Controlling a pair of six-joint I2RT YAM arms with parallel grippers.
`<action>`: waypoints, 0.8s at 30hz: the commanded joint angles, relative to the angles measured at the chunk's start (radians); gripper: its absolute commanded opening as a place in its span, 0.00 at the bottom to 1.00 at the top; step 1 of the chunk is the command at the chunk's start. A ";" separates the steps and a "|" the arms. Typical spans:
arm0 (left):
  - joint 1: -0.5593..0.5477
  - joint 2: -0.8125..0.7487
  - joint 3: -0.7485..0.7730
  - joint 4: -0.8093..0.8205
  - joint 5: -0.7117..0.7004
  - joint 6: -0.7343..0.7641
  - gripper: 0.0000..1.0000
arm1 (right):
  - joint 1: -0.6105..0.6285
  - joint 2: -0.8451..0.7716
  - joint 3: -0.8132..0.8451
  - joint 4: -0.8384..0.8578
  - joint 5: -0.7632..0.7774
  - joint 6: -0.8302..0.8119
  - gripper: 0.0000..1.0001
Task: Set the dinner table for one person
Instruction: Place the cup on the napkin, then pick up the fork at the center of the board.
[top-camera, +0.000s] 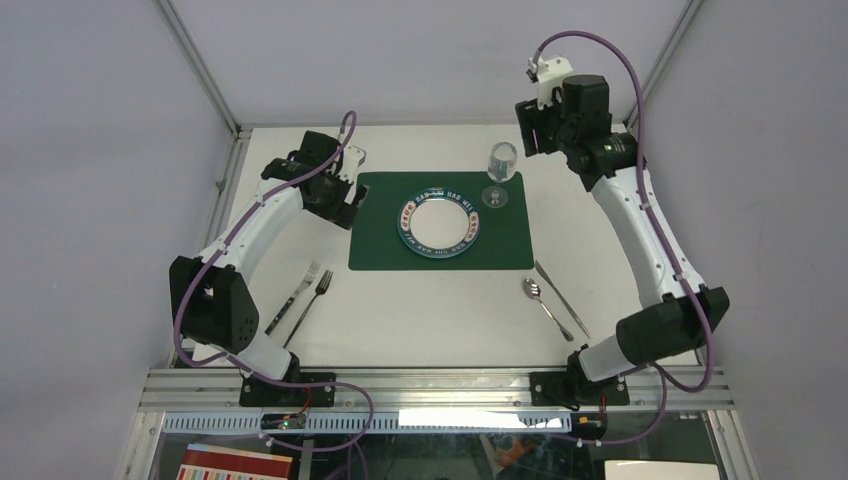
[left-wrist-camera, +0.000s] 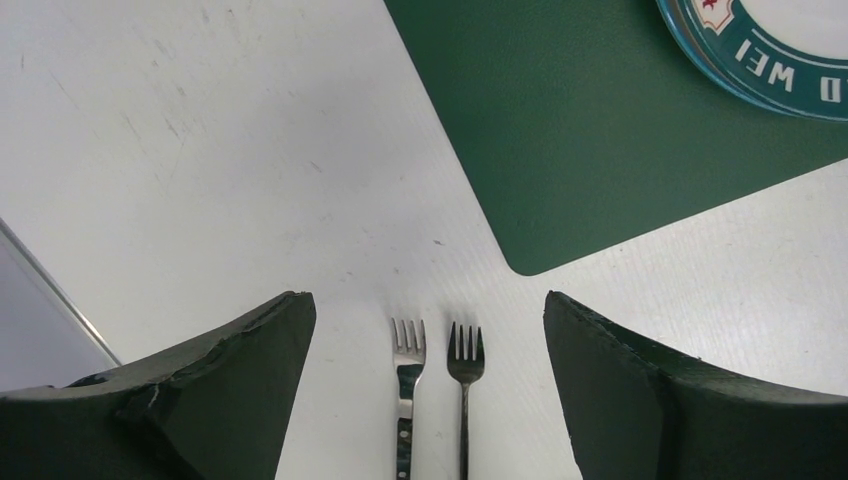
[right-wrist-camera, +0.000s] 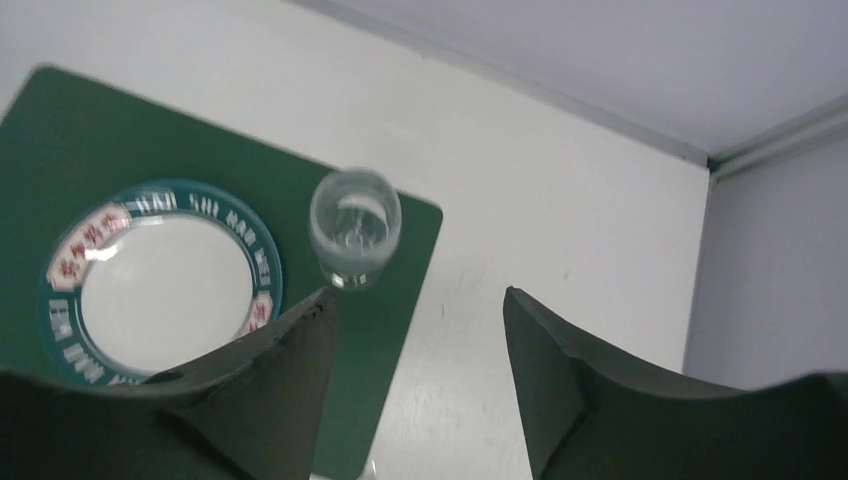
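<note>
- White table (top-camera: 420, 335) is lying beneath both grippers, stretching past the fingertips on every side and carrying the whole setting.
- Green mat (top-camera: 380, 250) is sitting mid-table, with the plate (top-camera: 437, 222) on it. The glass (right-wrist-camera: 354, 228) is standing upright on the mat's corner, just beyond the tip of the right gripper's (right-wrist-camera: 418, 300) left finger (right-wrist-camera: 270, 380).
- Right fingers are standing spread with nothing between them, and the glass is touching neither.
- Backing off from the glass seems to be the step in hand. Doing it well is calling for a straight pull up and away, with the fingers kept wide so that the left one is not clipping the rim.
- The glass looks stemmed, so even a light knock is likely to be tipping it.
- Left gripper (left-wrist-camera: 425, 300) is hovering with its fingers (left-wrist-camera: 230, 380) wide and empty. Two forks (left-wrist-camera: 405, 400) are lying side by side on the table below the gap between them.
- Spoon (top-camera: 545, 305) and knife (top-camera: 560, 298) are lying well apart from the right fingers.
</note>
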 joint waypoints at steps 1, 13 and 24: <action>0.016 -0.051 0.026 -0.030 -0.071 0.094 0.91 | -0.037 -0.129 -0.114 -0.285 0.047 -0.107 0.62; 0.141 -0.226 -0.214 -0.099 -0.026 0.302 0.97 | -0.109 -0.442 -0.633 -0.558 -0.029 -0.246 0.62; 0.160 -0.289 -0.402 -0.040 0.015 0.366 0.98 | -0.135 -0.416 -0.748 -0.548 -0.140 -0.292 0.62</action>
